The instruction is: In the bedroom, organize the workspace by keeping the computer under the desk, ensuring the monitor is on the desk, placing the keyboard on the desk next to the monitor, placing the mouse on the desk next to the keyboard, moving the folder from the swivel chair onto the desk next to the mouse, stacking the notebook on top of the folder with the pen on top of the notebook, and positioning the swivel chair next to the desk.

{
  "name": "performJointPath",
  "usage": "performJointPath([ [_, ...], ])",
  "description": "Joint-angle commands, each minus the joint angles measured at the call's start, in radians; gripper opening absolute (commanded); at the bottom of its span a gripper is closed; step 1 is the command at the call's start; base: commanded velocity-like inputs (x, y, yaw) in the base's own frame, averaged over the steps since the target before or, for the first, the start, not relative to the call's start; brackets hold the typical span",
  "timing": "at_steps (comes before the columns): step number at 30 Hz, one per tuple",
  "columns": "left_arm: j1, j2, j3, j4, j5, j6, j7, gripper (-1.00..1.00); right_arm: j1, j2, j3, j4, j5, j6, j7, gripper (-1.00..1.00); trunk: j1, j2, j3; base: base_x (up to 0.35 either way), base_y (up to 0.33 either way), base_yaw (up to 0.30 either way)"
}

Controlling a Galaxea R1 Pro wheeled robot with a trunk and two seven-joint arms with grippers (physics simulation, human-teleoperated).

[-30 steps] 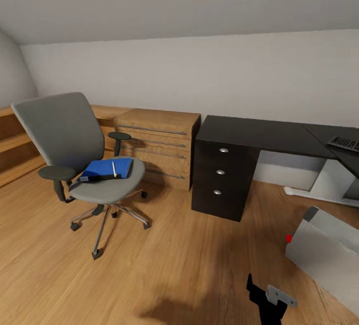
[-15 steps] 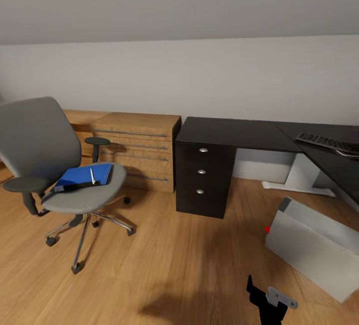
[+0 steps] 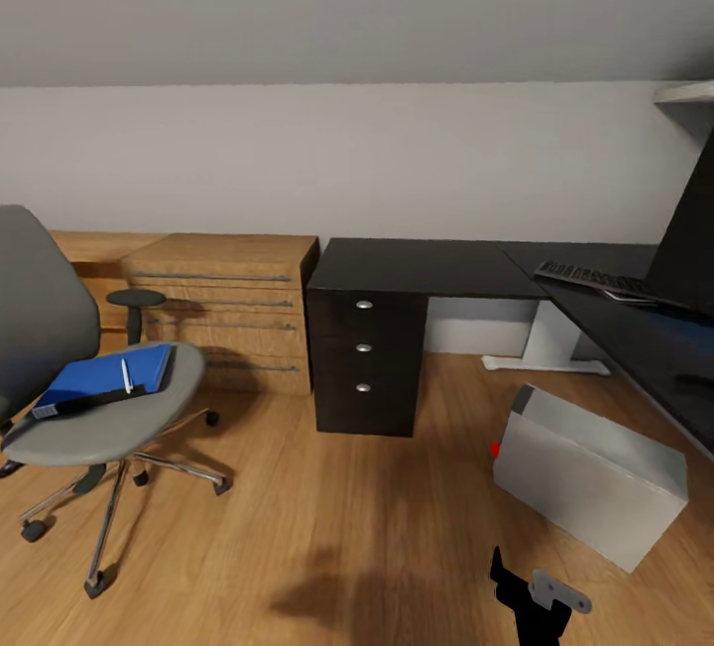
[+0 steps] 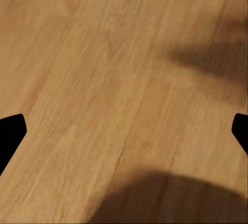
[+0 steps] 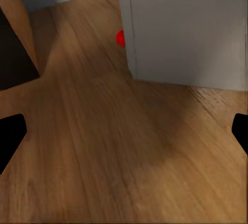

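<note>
The grey swivel chair point(image 3: 94, 418) stands at the left. On its seat lies a blue flat stack point(image 3: 104, 375), folder and notebook not told apart, with the white pen point(image 3: 126, 375) on top. The black desk point(image 3: 426, 267) with its drawer unit is in the middle. The keyboard point(image 3: 595, 281) and the monitor's edge point(image 3: 694, 229) are on its right wing. The grey computer point(image 3: 585, 472) point(image 5: 186, 28) stands on the floor by that wing. My right gripper point(image 5: 124, 136) is open, low over the floor and facing the computer. My left gripper point(image 4: 124, 136) is open over bare floor. The mouse is out of view.
A low light-wood cabinet point(image 3: 228, 309) with long handles stands against the wall between chair and desk. The desk's white leg point(image 3: 545, 343) is behind the computer. Open wood floor point(image 3: 327, 527) lies between the chair, the drawers and me. A sloped ceiling hangs overhead.
The head view has swung to the right, so everything has shifted left in the picture and the monitor's edge has come into view. The chair, desk and computer themselves have not moved.
</note>
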Motion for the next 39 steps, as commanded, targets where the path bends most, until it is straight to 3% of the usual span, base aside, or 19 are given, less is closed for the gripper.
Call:
performJointPath([
  [1,0.000,0.000,0.001,-0.002,0.010,0.000,0.001,1.00,-0.001,0.000,-0.003,0.002,0.006,-0.003,-0.004,1.00,0.000,0.000,0.000,0.271,0.000,-0.264],
  [12,0.001,0.000,0.001,0.000,0.012,0.000,0.001,1.00,-0.001,0.000,-0.003,0.002,0.006,-0.003,-0.005,1.00,0.000,0.000,0.008,0.275,0.000,-0.265],
  [25,0.001,0.000,0.000,0.007,0.012,0.000,0.001,1.00,-0.001,-0.001,-0.002,0.001,0.007,-0.003,-0.004,1.00,0.000,0.000,0.018,0.039,0.000,-0.259],
  [39,0.001,0.000,0.001,0.005,0.012,-0.001,0.000,1.00,-0.001,-0.001,-0.001,0.001,0.008,-0.003,-0.004,1.00,0.000,0.000,0.018,0.146,0.000,-0.022],
])
